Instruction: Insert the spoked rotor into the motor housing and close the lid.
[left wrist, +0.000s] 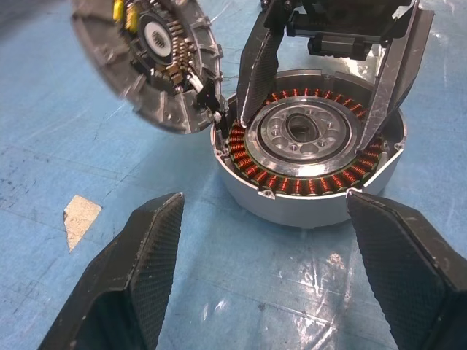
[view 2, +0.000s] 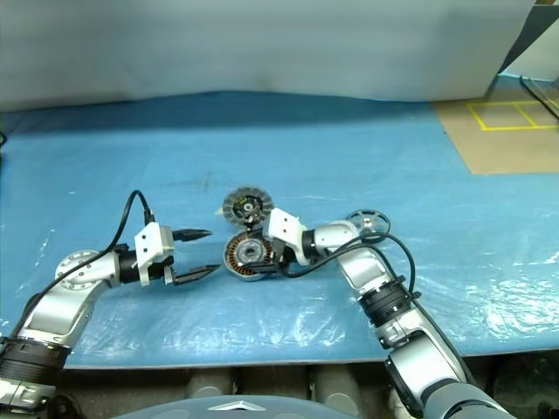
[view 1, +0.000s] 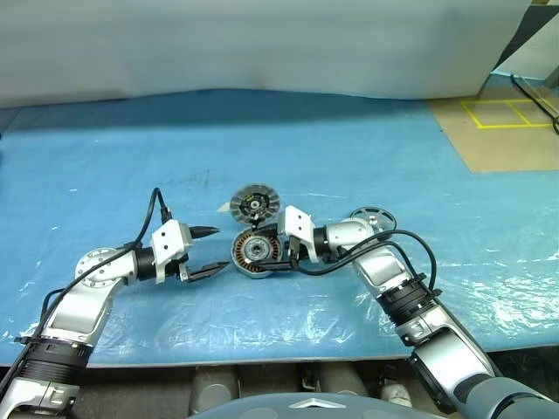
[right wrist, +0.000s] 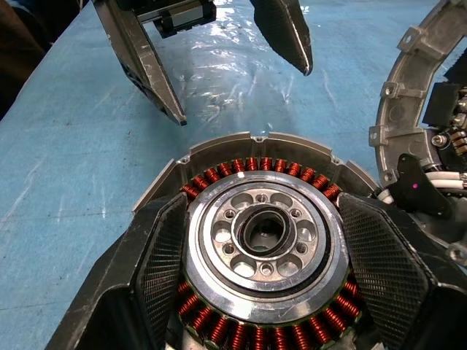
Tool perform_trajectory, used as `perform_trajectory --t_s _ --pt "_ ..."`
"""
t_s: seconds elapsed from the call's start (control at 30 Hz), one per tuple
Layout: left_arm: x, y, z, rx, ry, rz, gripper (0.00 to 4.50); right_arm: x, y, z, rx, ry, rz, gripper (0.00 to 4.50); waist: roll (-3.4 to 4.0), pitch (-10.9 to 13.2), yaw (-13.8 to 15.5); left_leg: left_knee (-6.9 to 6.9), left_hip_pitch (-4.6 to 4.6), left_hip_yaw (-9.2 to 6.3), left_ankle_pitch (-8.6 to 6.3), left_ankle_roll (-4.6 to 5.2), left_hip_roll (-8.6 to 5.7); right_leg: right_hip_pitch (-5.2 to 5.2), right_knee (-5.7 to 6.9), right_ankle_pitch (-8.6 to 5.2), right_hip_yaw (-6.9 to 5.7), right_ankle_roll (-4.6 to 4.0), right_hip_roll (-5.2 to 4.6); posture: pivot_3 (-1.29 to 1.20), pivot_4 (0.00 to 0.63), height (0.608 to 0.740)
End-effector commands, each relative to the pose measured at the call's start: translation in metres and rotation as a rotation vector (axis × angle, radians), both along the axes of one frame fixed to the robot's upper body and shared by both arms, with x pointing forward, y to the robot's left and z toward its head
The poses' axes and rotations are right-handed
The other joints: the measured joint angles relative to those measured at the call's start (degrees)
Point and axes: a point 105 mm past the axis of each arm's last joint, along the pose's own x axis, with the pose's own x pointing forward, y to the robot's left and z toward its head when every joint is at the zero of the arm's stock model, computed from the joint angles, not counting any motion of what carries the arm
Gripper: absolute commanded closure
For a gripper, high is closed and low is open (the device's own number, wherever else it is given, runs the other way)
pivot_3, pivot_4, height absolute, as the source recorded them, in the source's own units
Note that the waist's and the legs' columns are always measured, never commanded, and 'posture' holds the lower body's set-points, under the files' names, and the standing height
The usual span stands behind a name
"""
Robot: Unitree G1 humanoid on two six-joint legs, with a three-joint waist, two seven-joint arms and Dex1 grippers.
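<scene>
2 sets of jaws wide; right gripper (right wrist: pixel 266 248) straddling motor housing (left wrist: pixel 310 157); head view adds spoked rotor (view 1: pixel 370 217)

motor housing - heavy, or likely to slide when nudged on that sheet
The motor housing is probably stiff and heavy for its size: metal rim, dense copper windings. Lying flat, it shouldn't roll, but it may slide on the glossy blue sheet.

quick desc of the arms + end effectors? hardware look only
Both arms: silver-grey metal links, black joint bands. Left end effector: white block, two black tapered fingers with textured pads. Right end effector: same build. A black cable loops along each wrist.
</scene>
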Motion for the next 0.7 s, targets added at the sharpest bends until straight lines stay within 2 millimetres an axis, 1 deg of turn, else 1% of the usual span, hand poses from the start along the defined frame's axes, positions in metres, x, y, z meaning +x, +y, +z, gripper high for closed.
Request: perform_trajectory --t_s 0.03,0.33,0.37,0.4,0.53,0.7 --pt "0.000 -0.002 0.010 0.005 -0.037 -0.012 0.77 -0.003 0.003 0.013 0.047 -0.026 0.020 0.56 0.00 0.00 0.00 0.00 0.00 0.00 0.00 0.00 0.00 0.00 0.00 0.00 0.00 0.00 0.00 0.00 0.150 0.740" --pt "0.000 -0.002 0.015 0.007 -0.039 -0.012 0.77 -0.004 0.006 0.025 0.098 -0.006 0.035 0.56 0.00 0.00 -0.01 0.00 -0.01 0.00 0.00 0.00 0.00 0.00 0.00 0.00 0.00 0.00 0.00 0.00 0.150 0.740" --pt "0.000 -0.002 0.015 0.007 -0.040 -0.012 0.77 -0.004 0.006 0.026 0.101 -0.005 0.036 1.32 0.00 0.00 -0.01 0.00 -0.01 0.00 0.00 0.00 0.00 0.00 0.00 0.00 0.00 0.00 0.00 0.00 0.150 0.740" --pt "0.000 -0.002 0.016 0.007 -0.041 -0.012 0.77 -0.003 0.006 0.027 0.103 -0.004 0.036 1.58 0.00 0.00 -0.02 0.00 -0.01 0.00 0.00 0.01 0.00 0.00 0.00 0.00 0.00 0.00 0.00 0.00 0.150 0.740" --pt "0.000 -0.005 0.018 0.006 -0.043 -0.013 0.77 -0.002 0.008 0.027 0.106 -0.009 0.034 2.98 0.00 0.00 0.00 0.00 0.00 0.00 0.00 -0.01 0.00 0.00 0.00 0.00 0.00 0.00 0.00 0.00 0.150 0.740" --pt "0.001 -0.006 0.018 0.005 -0.044 -0.009 0.77 0.000 0.008 0.027 0.102 -0.008 0.028 2.98 0.00 0.00 -0.02 0.00 0.00 0.00 0.00 0.01 0.00 0.00 0.00 -0.01 0.00 -0.01 0.00 0.00 0.150 0.740"
